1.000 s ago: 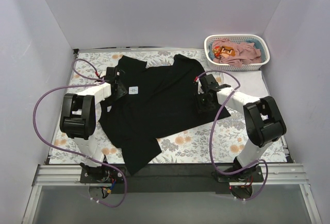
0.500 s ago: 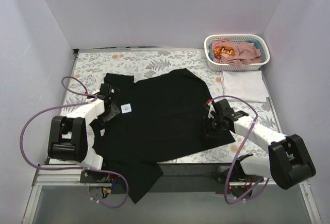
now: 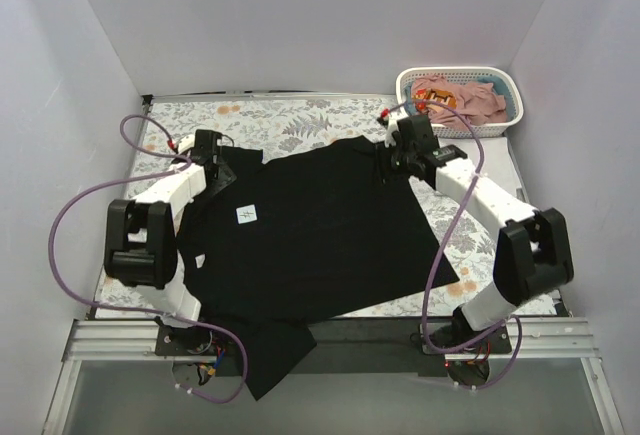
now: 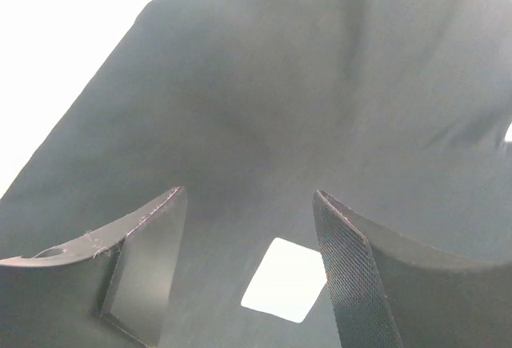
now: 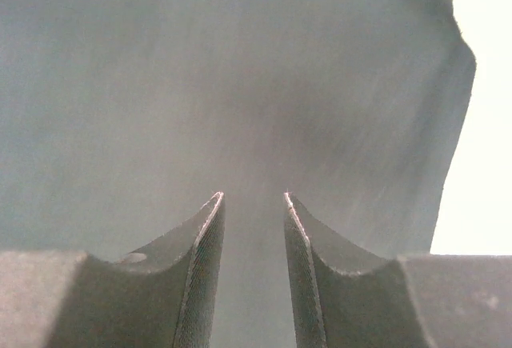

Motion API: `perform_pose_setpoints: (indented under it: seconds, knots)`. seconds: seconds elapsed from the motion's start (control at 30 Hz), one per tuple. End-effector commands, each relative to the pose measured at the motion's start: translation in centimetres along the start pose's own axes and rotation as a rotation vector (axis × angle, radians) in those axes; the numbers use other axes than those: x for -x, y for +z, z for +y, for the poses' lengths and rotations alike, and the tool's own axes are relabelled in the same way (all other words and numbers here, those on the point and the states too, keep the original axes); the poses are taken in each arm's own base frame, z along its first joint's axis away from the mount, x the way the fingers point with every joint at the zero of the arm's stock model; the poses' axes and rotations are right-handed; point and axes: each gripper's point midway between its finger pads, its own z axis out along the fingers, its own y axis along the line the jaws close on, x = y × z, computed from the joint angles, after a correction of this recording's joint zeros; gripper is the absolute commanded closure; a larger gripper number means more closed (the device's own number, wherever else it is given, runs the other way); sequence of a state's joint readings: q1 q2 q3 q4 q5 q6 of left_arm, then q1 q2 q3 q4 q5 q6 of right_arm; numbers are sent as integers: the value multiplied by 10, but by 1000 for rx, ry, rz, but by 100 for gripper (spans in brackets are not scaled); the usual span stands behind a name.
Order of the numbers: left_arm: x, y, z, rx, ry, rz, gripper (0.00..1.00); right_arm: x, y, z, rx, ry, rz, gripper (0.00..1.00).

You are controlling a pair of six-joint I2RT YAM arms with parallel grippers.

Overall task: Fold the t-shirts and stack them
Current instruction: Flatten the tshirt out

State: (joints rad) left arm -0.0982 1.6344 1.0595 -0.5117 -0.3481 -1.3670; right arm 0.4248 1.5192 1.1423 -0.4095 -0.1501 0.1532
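**Black tee laid out, a gripper at each far corner**

The black tee lies spread over the floral cloth, filling the middle of the table. Its white label faces up at about 9 o'clock from its centre. Its 7 o'clock corner hangs off the near edge, so it is not yet squared for a fold.

The left gripper sits over the tee's 10 o'clock corner with its jaws well apart. Its wrist view shows only flat black fabric and the label through the gap, with nothing pinched. The right gripper is over the 1 o'clock corner, its jaws parted by a narrow gap. The tips are well above the fabric, and no fold is visibly caught between them. One gripper over each far corner suits this step. From those points the fabric can be drawn taut, and they are wide enough apart that the body lies without big wrinkles.

The pink tees are heaped unfolded in the basket at the table's 1 o'clock corner. A white tee seems to lie flat at the basket's 6 o'clock, partly behind the right arm.

By my reading the work is early: this tee is being smoothed ahead of its first fold. The overhanging corner is the likely snag, since its weight could drag the tee toward 6 o'clock with nothing gripping it.
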Motion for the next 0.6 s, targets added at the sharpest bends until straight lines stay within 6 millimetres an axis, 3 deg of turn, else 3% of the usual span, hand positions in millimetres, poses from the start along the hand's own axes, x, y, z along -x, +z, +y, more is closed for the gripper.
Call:
perform_pose_setpoints:
  seconds: [0.0,0.07,0.13,0.17,0.2,0.23,0.3,0.33,0.43,0.57]
  knots:
    - [19,19,-14,3,21,-49,37,71,24,-26,-120,-145,-165,58]
    - [16,25,-16,2,30,-38,37,88,37,-32,-137,-238,-192,55]
    - [11,30,-19,-8,41,-19,36,93,70,-42,-145,-308,-148,53]
    - [10,31,-19,-9,46,-16,36,106,66,-39,-142,-335,-175,53]
    - [9,31,-20,-13,52,-13,36,101,82,-42,-133,-351,-146,53]
    - [6,33,-18,-10,57,-8,36,115,83,-40,-130,-370,-172,53]
    - [3,35,-15,-2,64,-2,36,112,103,-43,-116,-398,-144,53]
    - [1,36,-14,1,66,-2,36,124,104,-41,-115,-411,-166,54]
    - [-8,40,-6,19,83,11,36,124,125,-46,-113,-430,-147,55]
    - [0,36,-6,34,88,-21,36,136,144,-42,-78,-448,-160,57]
